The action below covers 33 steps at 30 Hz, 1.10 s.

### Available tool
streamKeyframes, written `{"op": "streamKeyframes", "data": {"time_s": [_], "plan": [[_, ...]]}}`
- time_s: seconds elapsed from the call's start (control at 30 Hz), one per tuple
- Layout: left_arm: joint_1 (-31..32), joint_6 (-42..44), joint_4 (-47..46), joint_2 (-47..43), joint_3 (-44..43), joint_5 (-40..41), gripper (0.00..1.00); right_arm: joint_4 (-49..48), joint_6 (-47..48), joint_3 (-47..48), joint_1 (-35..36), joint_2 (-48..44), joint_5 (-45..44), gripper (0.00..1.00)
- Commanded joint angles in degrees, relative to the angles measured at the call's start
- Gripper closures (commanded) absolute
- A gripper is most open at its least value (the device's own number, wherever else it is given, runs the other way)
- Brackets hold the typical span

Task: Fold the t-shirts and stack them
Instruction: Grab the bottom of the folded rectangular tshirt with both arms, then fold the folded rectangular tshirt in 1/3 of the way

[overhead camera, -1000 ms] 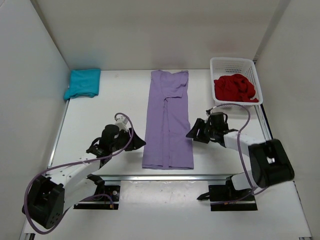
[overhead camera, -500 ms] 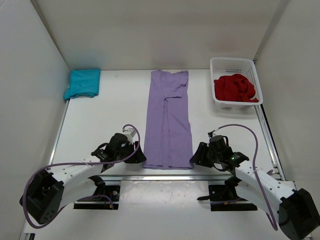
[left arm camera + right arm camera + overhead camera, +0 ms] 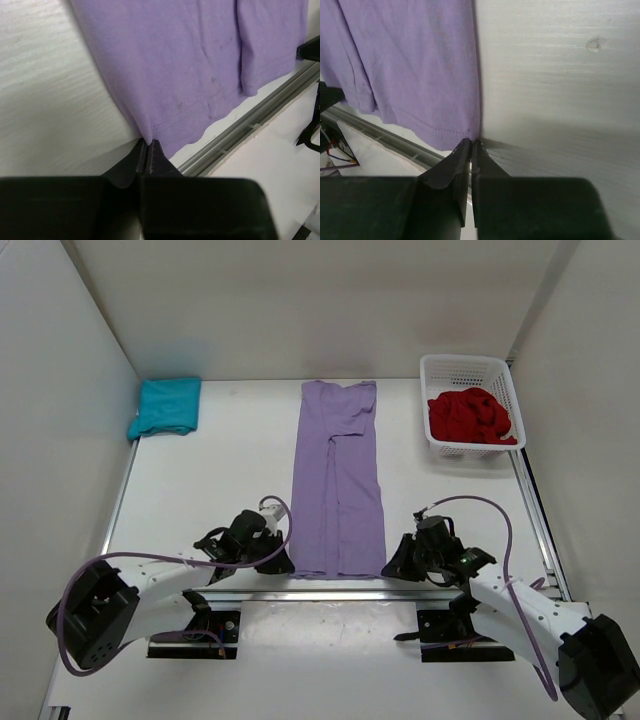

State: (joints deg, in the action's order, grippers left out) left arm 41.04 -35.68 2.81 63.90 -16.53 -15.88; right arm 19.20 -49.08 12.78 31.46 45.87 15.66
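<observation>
Three t-shirts are seen on the white table (image 3: 220, 470), well apart from one another. The lavender t-shirt (image 3: 337, 485) is laid flat in the middle as a long narrow strip, its sides folded inward so that they meet along a centre seam. Its collar end is turned toward the far wall, and its hem lies just beside the metal rail (image 3: 330, 593) at the near edge. The teal t-shirt (image 3: 166, 406) is set down folded in the far left corner. The red t-shirt (image 3: 470, 417) is bunched in a heap inside the white lattice basket (image 3: 468, 365) at the far right. Both arms are stretched low over the near edge, one on each side of the lavender strip. The left gripper (image 3: 148, 144) is closed on the near left corner of the hem — in the left wrist view its dark fingers are pressed together, with the stitched edge of the cloth running down into the tips. The right gripper (image 3: 471, 143) is likewise closed on the near right corner, where the straight side edge of the cloth is met by the pinched fingertips. The cloth between the two corners is seen lying flat on the table, with a slight ripple along the hem.
</observation>
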Motion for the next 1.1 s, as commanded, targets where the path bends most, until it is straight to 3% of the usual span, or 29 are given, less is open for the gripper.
{"op": "streamKeyframes", "data": {"time_s": [0.0, 0.23, 0.27, 0.37, 0.5, 0.63, 0.8, 1.07], "plan": [[1.0, 0.0, 5.0, -2.3, 1.5, -0.2, 1.00, -0.8, -0.5, -0.4, 1.1, -1.4, 0.5, 1.00], [-0.1, -3.8, 20.5, -22.3, 4.1, -2.8, 1.00, 9.5, -10.7, 1.0, 16.6, -11.1, -6.5, 1.00], [-0.9, -4.7, 21.2, -23.5, 3.3, -3.6, 1.00, 10.4, -9.8, 3.2, 16.5, -11.0, -7.7, 1.00], [-3.5, -4.8, 19.4, -22.5, -2.2, -5.2, 1.00, 8.9, -0.3, 9.5, 7.5, -6.3, -3.9, 1.00], [-7.0, -2.6, 11.1, -12.8, -12.4, -4.4, 1.00, 2.7, 12.9, 16.6, -8.9, 4.1, 3.8, 1.00], [-12.8, -2.6, 3.2, -0.7, -19.2, -4.3, 1.00, -0.3, 20.6, 28.9, -14.0, 16.3, 4.9, 1.00], [-20.2, -1.3, -0.8, 14.3, -32.6, -3.4, 1.00, -3.9, 22.6, 40.6, -18.4, 32.1, 4.7, 1.00], [-23.3, -0.1, 0.0, 34.9, -48.8, -1.5, 1.00, -8.3, 23.0, 54.0, -21.9, 49.7, 6.1, 1.00]]}}
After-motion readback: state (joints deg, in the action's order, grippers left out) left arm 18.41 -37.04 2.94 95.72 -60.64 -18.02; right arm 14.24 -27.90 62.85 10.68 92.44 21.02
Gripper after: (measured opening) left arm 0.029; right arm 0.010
